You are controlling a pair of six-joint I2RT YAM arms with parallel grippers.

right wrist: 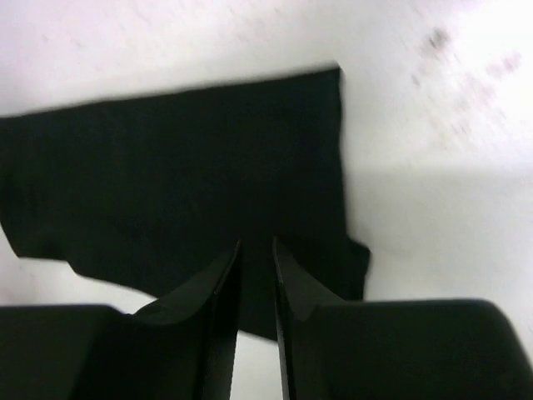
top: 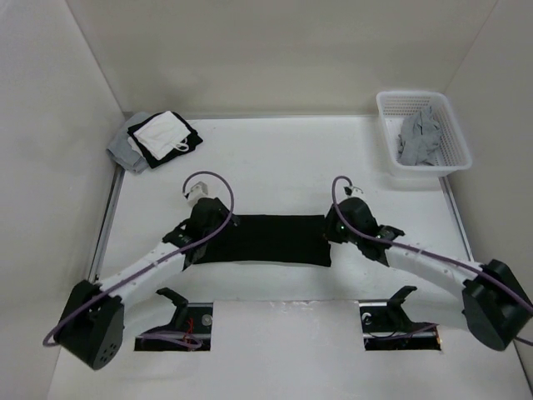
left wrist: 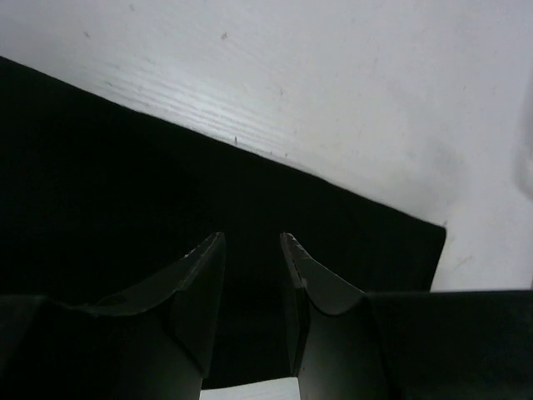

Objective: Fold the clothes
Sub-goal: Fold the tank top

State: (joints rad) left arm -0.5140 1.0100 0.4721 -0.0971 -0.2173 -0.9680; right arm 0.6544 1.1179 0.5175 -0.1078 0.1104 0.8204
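The clothes point(top: 266, 237) are one black garment lying flat as a wide folded rectangle in the middle of the white table. My left gripper point(top: 205, 233) hangs over its left end. In the left wrist view the left gripper point(left wrist: 251, 243) is open over the black fabric point(left wrist: 125, 183), with nothing between the fingers. My right gripper point(top: 336, 227) hangs over the right end. In the right wrist view the right gripper point(right wrist: 256, 247) shows a narrow gap, with fabric point(right wrist: 166, 167) and bare table seen through it.
A white basket point(top: 388, 103) at the back right holds a grey garment point(top: 420, 137). A pile of grey, white and black clothes point(top: 154, 137) lies at the back left. Walls close in the table on three sides.
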